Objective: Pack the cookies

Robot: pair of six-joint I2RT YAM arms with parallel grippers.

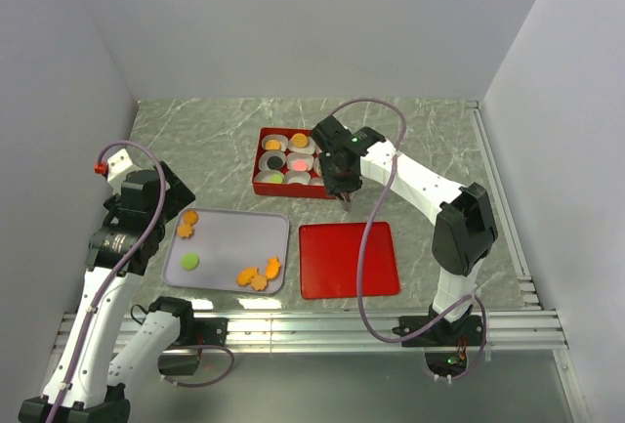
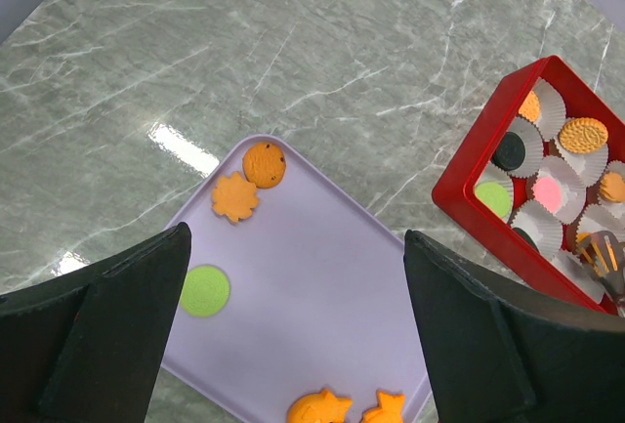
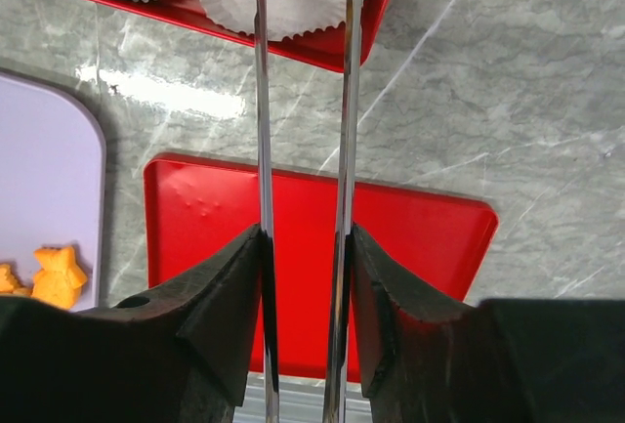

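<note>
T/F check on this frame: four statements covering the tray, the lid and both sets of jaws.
1. The green cookie lies on the lavender tray. True.
2. The red lid sits closed on the red box. False: it lies flat on the table beside the tray, and the box is open.
3. The right jaws grip metal tongs. True.
4. The left jaws are clamped on an orange cookie. False: they stand wide open above the tray with nothing between them.
</note>
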